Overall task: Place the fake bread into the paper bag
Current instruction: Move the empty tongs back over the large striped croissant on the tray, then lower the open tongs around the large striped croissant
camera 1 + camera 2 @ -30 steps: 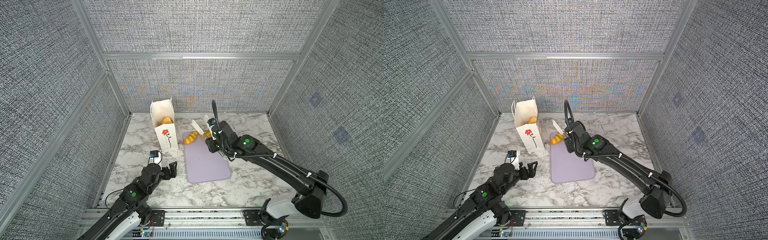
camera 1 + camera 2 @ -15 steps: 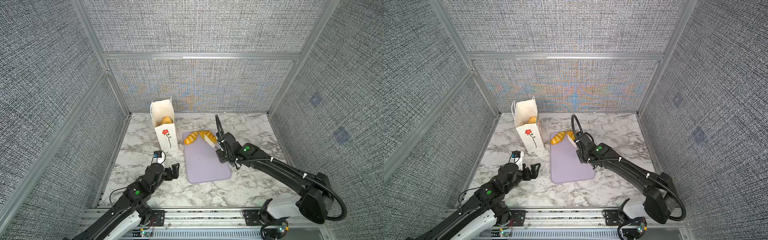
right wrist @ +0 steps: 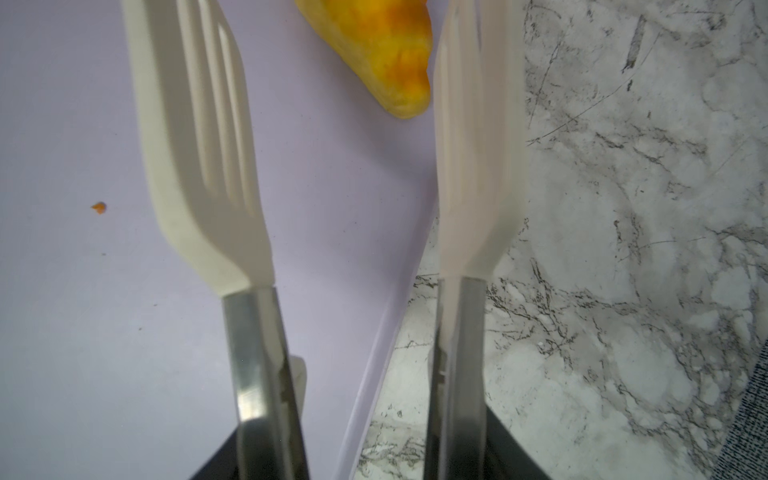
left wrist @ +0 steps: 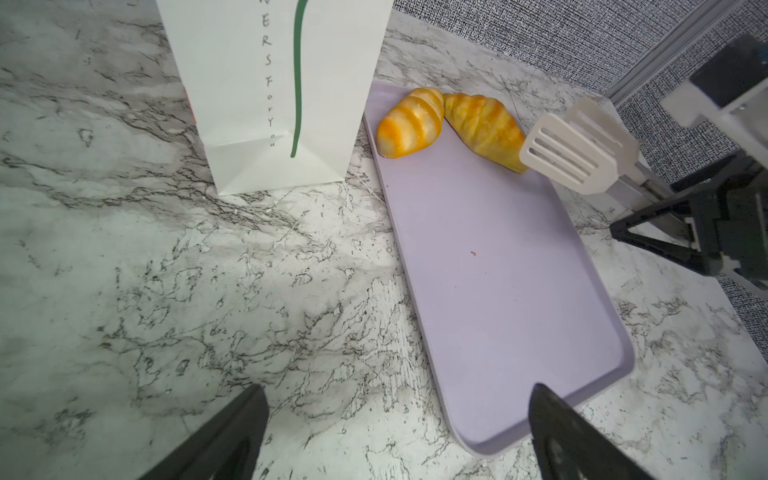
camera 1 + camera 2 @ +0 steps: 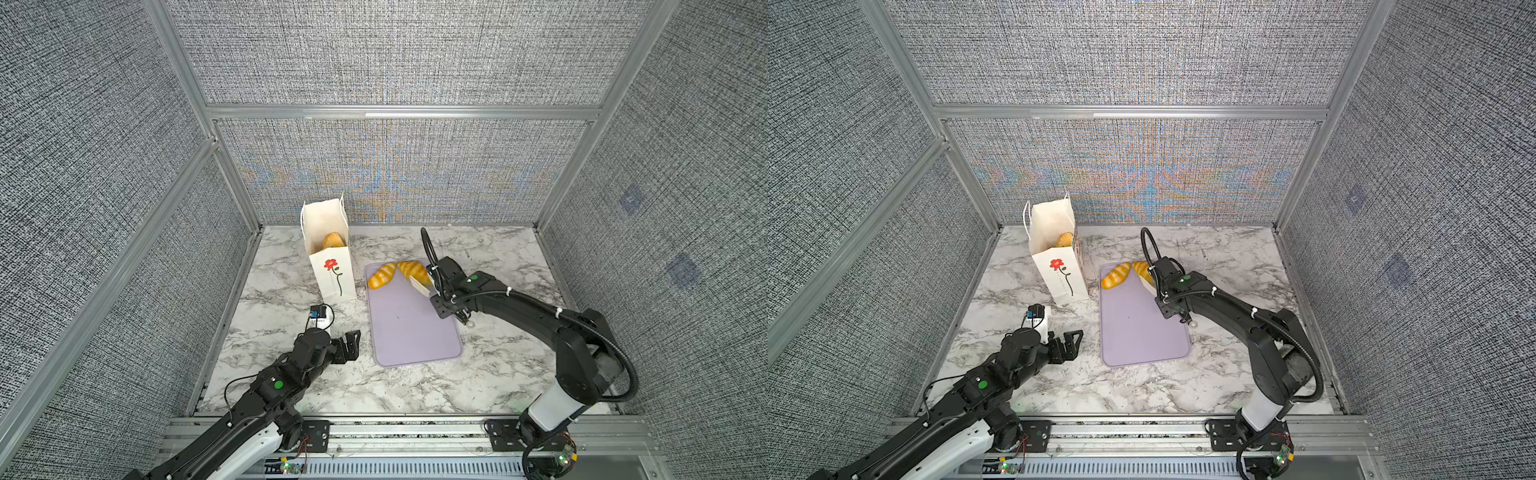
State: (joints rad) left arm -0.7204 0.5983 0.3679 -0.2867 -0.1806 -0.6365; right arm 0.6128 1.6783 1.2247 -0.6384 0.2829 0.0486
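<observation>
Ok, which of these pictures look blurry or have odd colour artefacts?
Right wrist view: the tongs are soft, seemingly too near the lens, and the croissant is slightly blurred. Both top views: rainbow moiré on the back wall. Left wrist view: sharp across the tray.

1. Paper bag [image 5: 332, 270]: white, tall, narrow, upright, mouth open. Red flower on a green stem printed on the front, thin cord handles at the rim. Standing on the marble table [image 5: 286, 332] toward its far edge, left of centre, just beside the far left corner of the lavender tray [image 5: 411, 336].
2. Inside the bag: one golden-brown pastry [image 5: 333, 241], visible through the mouth in both top views, lower part hidden.
3. In the tray's far left corner: glossy striped roll [image 5: 382, 275], pale and orange bands, lying flat, slanted.
4. Along the tray's far edge: yellow-orange croissant [image 5: 411, 270], flat, one tip touching the roll, the other toward the right edge.
</observation>
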